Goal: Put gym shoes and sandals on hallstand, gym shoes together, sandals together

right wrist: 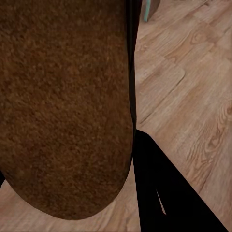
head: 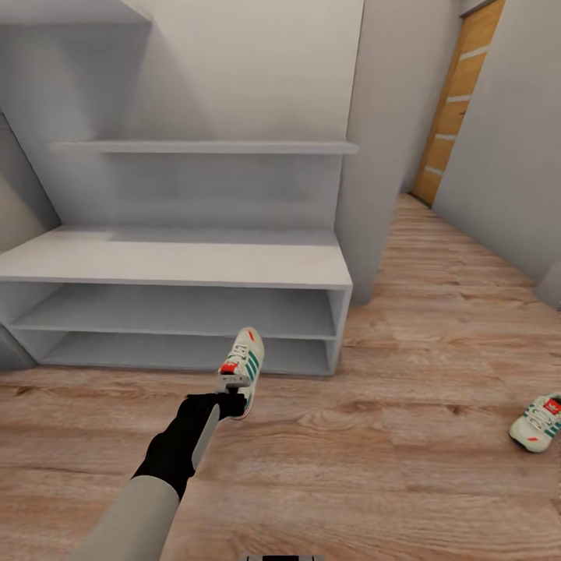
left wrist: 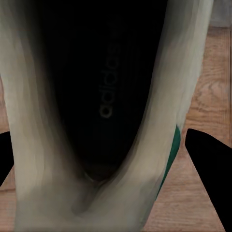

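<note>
A white gym shoe with teal stripes and red accents hangs just above the corridor floor, in front of the hallstand's lower right compartment. My left gripper is shut on its heel. In the left wrist view the shoe's dark insole sits between the black fingers. The second gym shoe lies on the floor at the far right. In the right wrist view a brown sandal is held in my right gripper, between its two black fingers.
The hallstand has a wide bench top, two open shelves below and floating shelves on its back panel. A grey wall column stands at its right end. A wooden door closes the corridor's far end.
</note>
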Controlling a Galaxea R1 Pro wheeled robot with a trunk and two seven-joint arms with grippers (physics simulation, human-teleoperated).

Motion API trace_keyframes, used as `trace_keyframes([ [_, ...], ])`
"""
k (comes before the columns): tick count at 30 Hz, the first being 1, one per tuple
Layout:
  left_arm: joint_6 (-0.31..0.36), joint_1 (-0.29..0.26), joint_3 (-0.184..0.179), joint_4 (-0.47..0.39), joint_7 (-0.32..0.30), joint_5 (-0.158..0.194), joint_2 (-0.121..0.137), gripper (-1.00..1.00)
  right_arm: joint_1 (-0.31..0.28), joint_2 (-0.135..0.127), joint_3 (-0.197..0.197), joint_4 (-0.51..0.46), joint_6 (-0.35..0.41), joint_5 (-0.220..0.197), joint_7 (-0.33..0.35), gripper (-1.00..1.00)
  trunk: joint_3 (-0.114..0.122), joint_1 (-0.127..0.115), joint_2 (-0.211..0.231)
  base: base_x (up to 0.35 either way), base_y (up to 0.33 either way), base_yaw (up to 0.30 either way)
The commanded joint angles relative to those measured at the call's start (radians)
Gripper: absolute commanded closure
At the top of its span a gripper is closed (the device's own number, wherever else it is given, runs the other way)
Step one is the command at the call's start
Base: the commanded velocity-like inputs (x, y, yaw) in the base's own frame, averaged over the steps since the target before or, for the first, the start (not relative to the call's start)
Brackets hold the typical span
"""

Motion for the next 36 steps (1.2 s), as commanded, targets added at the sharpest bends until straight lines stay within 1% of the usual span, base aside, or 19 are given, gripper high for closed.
trace_keyframes([
  [1,0.006,0.000,0.000,-0.001,0.002,0.000,0.000,1.00,-0.001,0.000,0.000,0.000,0.005,-0.002,-0.002,1.00,-0.001,0.000,0.000,0.242,-0.310,0.000],
  [11,0.005,0.000,0.005,0.002,0.007,-0.001,0.003,1.00,-0.001,0.000,0.000,0.000,0.005,-0.001,-0.002,1.00,-0.001,0.000,0.000,0.288,-0.264,0.000],
  [13,0.005,0.000,0.005,0.002,0.032,-0.001,0.003,1.00,-0.001,0.001,0.000,0.000,0.005,-0.001,-0.002,1.00,-0.001,0.000,0.000,0.316,-0.198,0.000],
  [17,0.005,0.000,0.003,0.003,0.107,0.002,0.002,1.00,-0.001,0.000,0.000,0.000,0.005,-0.001,-0.002,1.00,-0.001,0.000,0.000,0.305,-0.185,0.000],
  [21,0.005,0.000,0.002,0.003,0.128,0.003,0.002,1.00,-0.001,0.000,0.000,0.000,0.005,-0.001,-0.002,1.00,-0.001,0.000,0.000,0.172,-0.102,0.000],
  [26,0.005,0.000,0.003,0.003,0.132,0.004,0.002,1.00,-0.001,0.000,0.000,0.000,0.005,-0.001,-0.002,1.00,-0.001,0.000,0.000,0.064,-0.010,0.000],
  [36,0.005,0.000,0.003,0.004,0.131,0.004,0.002,1.00,-0.001,0.000,0.000,0.000,0.005,-0.001,-0.002,1.00,-0.001,0.000,0.000,0.317,0.000,0.000],
])
